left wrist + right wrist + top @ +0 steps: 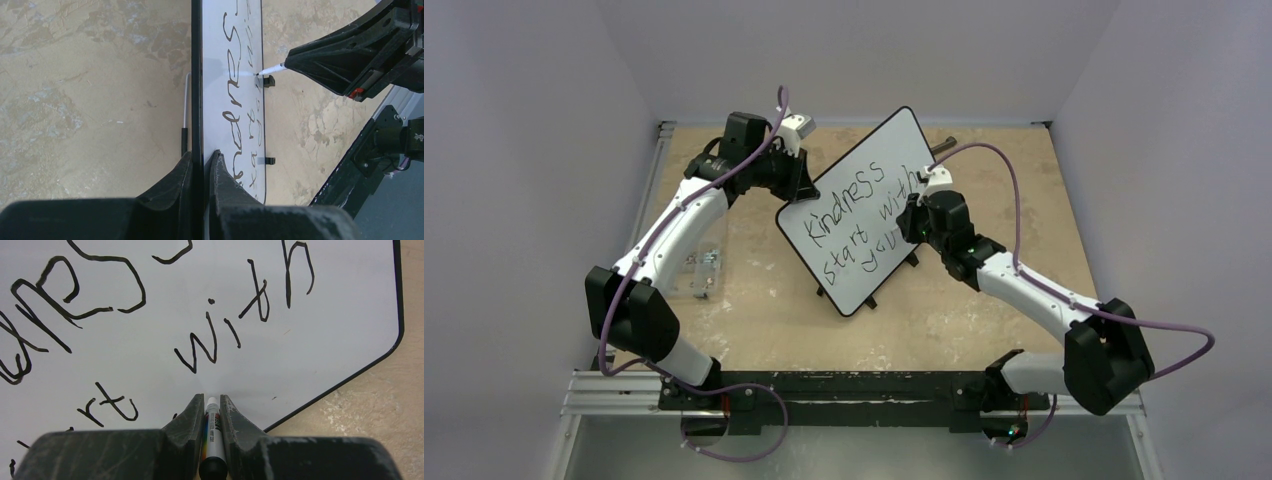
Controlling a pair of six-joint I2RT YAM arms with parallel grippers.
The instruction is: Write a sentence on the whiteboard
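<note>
Top external view: the whiteboard [902, 130] stands tilted on its black feet at the centre of the table [754, 290], turned diagonally, with one corner toward the upper middle of the frame. The sentence [849, 210], in black hand lettering, reads "Kindness" over "start with". A few further letters sit on a third line below and are not clearly legible.

The left tool [796, 190] is pressed onto the board's left rim, one finger on each face, as the left wrist view confirms. The right tool [917, 215], at the board's right side, is pinching a marker [212, 440]. Right wrist view: the barrel is clamped between the fingers, its white tip at the board below "with". Left wrist view: that tip meets the written face.
</note>
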